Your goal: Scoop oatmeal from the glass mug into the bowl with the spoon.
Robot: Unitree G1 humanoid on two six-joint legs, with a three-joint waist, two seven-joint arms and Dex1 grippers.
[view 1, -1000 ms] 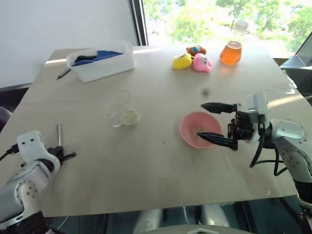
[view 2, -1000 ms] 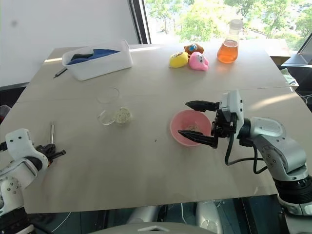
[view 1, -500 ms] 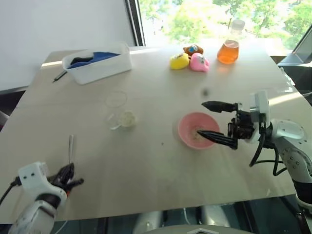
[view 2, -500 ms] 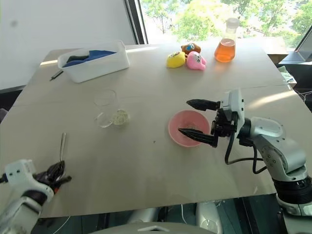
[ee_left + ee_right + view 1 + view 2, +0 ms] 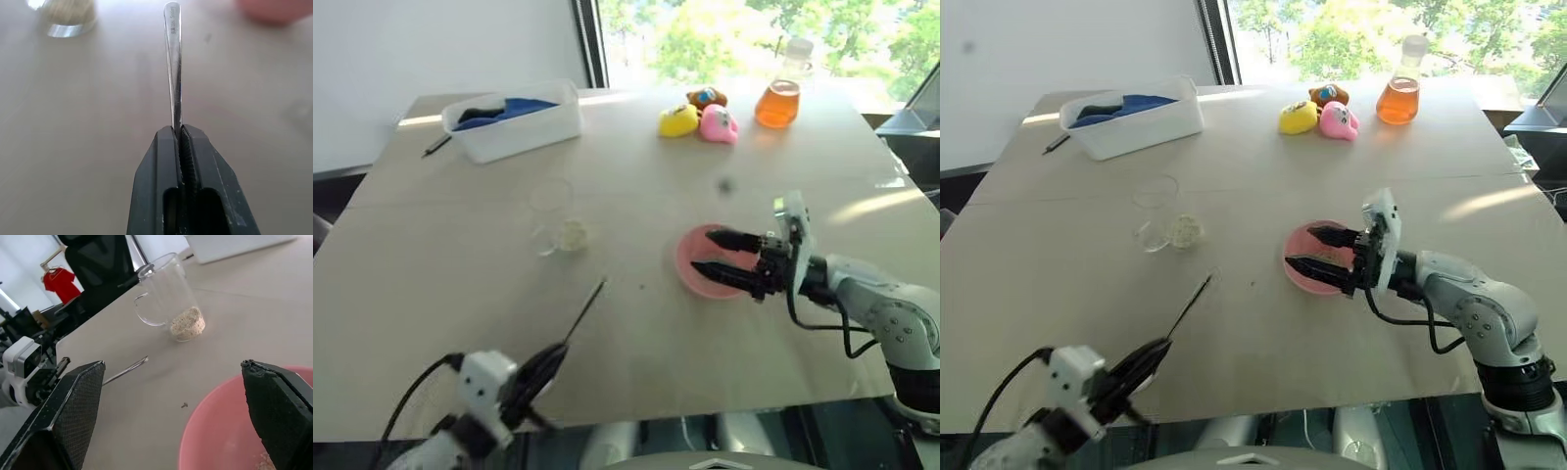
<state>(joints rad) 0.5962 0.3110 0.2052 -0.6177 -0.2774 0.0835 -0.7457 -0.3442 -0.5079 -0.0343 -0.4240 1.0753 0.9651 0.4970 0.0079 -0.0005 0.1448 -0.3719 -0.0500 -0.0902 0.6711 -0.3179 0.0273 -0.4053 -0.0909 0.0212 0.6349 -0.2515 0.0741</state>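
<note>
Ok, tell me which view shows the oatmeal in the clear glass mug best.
The right wrist view: the clear glass mug stands close, pale oatmeal heaped at its bottom. Both eye views show it small and distant; the left wrist view catches only its base at the edge.

The spoon (image 5: 172, 63) is polished, reflective metal. The glass mug (image 5: 168, 297) is clear, glossy glass holding dry, grainy oatmeal (image 5: 187, 324). The bowl (image 5: 220, 431) looks like smooth, matt pink plastic. The table (image 5: 460, 264) is pale, matt wood.
</note>
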